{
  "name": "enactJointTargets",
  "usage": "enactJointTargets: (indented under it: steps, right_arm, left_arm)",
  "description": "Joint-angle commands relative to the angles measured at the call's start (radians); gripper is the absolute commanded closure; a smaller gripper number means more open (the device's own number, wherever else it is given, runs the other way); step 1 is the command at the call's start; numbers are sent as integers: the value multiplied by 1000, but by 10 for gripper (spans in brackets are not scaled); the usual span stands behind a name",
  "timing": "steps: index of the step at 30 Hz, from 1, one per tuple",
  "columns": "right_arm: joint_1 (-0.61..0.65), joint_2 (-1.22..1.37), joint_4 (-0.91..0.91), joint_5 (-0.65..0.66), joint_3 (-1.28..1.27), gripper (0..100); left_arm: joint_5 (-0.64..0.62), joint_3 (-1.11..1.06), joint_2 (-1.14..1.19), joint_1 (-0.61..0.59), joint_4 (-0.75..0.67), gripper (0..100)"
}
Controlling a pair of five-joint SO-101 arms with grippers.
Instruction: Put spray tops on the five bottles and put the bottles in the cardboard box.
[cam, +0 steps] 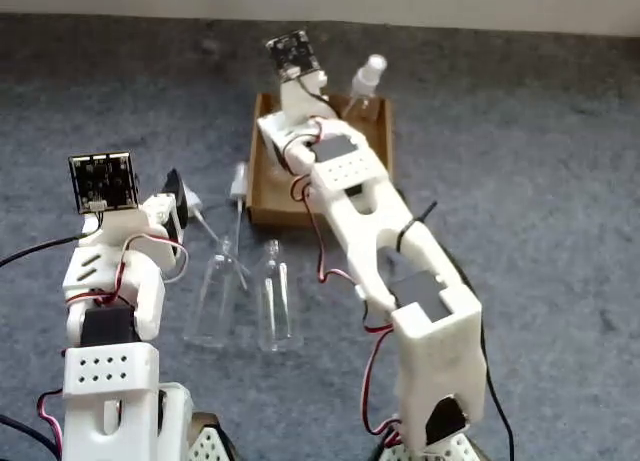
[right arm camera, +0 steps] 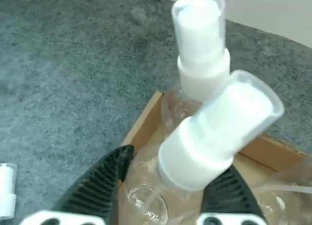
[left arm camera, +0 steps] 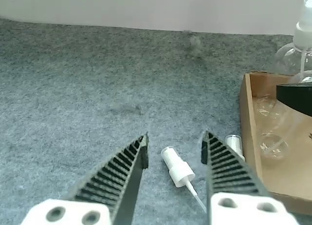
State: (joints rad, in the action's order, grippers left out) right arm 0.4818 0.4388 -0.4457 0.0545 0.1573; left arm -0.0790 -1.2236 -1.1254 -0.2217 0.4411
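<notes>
Counter (cam: pixel 540 181): the grey surface that carries everything; both my arms work over it.
Cardboard box (cam: pixel 262 181): lies at the far middle of the counter. My right arm reaches over it, and clear bottle bodies show inside against its wall.
Right tool (right arm camera: pixel 178 161): closed around a capped bottle (right arm camera: pixel 214 137), held tilted above the box interior, cap toward the wrist camera.
Left tool (left arm camera: pixel 175 136): spread wide and holding nothing, low over the counter near the box's outer wall.
Upright capped bottle (right arm camera: pixel 200 44): stands just beyond the held one, at a corner of the box.
Uncapped bottles (cam: pixel 215 299): two lie side by side on the counter, just short of the box, necks pointing toward it.
Spray top (left arm camera: pixel 178 169): lies on the counter between my left tool's open jaws, dip tube trailing.
Second spray top (left arm camera: pixel 235 144): lies just beside the box wall.
Step in hand: I judge that I am boxing a finished bottle on the right and lining up on a loose spray top on the left.
Next move: lower the held bottle clear of its upright neighbour and let go. On the left, drop over the spray top, grip its head rather than the thin tube, and carry it to an open neck.
</notes>
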Motion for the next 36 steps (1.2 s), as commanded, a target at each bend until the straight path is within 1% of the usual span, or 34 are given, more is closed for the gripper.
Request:
enactJointTargets:
  steps: [1,6,9,13,21,23,28,36]
  right_arm:
    - [8,-28,-7,9,76,872]
    - [8,-27,-15,8,116,814]
    - [8,-27,-61,8,116,807]
    - [8,-28,-64,8,117,804]
    - [8,-27,-65,8,117,736]
    - [8,-27,-65,9,117,733]
    - [16,-27,-67,83,117,733]
    - [19,-30,-101,84,117,735]
  left_arm:
    - [-2,4,10,16,-18,861]
    - [-2,4,10,16,-18,861]
    - [-2,4,10,16,-18,861]
    - [-2,4,10,16,-18,861]
    - [-2,4,10,16,-18,862]
    - [-2,4,10,16,-18,862]
    - [-2,4,10,16,-18,862]
    - [-2,4,10,16,-20,862]
